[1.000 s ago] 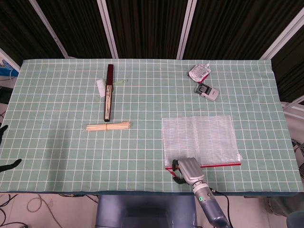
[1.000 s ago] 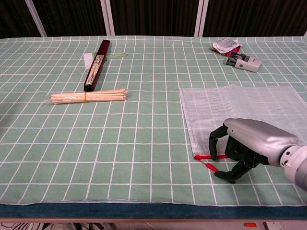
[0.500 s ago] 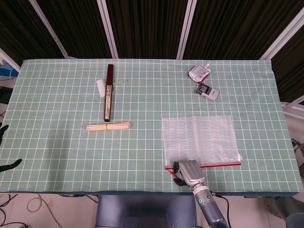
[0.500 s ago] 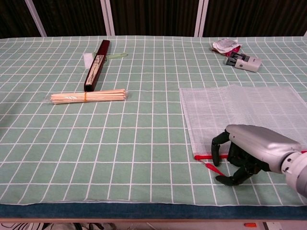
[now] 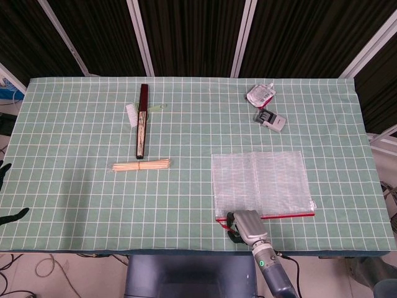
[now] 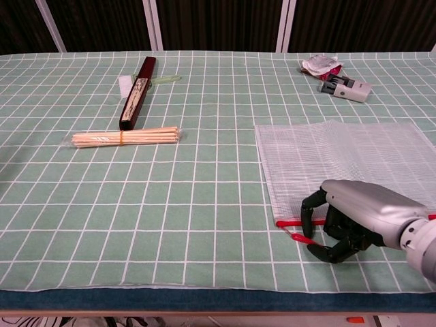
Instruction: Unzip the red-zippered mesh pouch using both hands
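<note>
The clear mesh pouch lies flat on the green checked cloth at the right, its red zipper along the near edge. My right hand sits at the pouch's near left corner. Its dark fingers are curled in and pinch the red pull tab, which sticks out towards the table's front edge. Of my left hand only dark fingertips show at the far left edge of the head view. They are off the table, spread apart and hold nothing.
A bundle of wooden skewers and a dark long case with a white brush lie at the left. A grey stamp and a crumpled packet sit at the far right. The front table edge is close to my right hand.
My right hand's fingers and thumb have curled closer together around the red pull tab at the pouch corner. The pouch and the left hand have not moved.
</note>
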Robot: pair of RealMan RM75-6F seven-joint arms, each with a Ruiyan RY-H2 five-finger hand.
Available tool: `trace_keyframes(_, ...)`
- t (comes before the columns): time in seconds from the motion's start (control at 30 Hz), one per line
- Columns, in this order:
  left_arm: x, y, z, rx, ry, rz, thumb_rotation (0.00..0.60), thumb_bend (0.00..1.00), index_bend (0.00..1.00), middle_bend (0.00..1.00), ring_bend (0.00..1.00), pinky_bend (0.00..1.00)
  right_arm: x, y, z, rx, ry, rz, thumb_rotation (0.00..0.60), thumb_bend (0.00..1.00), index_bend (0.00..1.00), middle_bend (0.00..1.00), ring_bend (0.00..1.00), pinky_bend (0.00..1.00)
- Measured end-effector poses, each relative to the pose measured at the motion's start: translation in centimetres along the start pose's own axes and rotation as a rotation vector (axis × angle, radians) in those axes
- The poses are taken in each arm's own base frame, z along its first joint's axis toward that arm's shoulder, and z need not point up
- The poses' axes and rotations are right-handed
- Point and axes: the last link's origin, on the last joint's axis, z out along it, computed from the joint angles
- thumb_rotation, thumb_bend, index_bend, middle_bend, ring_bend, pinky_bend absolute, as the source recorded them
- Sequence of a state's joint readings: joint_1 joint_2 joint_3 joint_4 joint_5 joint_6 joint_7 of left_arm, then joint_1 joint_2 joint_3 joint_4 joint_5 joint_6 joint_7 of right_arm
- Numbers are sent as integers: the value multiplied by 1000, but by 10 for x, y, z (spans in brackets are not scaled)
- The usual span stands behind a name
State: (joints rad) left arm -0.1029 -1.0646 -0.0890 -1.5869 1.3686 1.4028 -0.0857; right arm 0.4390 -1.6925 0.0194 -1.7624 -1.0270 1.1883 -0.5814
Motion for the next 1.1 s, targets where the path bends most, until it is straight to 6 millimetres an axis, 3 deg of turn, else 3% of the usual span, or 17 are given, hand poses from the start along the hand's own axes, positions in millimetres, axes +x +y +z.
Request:
trace_keyframes(0.53, 0, 0, 0, 4, -1, -2, 600, 21, 0, 0, 0, 0, -1, 1, 1, -1, -2, 0, 600, 509, 560, 1000, 1000, 930)
trace_keyframes(0.83, 0, 0, 0, 3, 3, 0, 600, 20, 0, 0, 0, 0, 3, 1, 1, 11, 18, 9, 600, 511, 667, 1000, 1000, 936)
trace_keyframes(1.1, 0, 0, 1, 9, 5, 16, 600, 21, 0, 0, 0, 0, 19, 0, 2, 35, 65, 26, 600, 563, 697, 1000, 1000, 936)
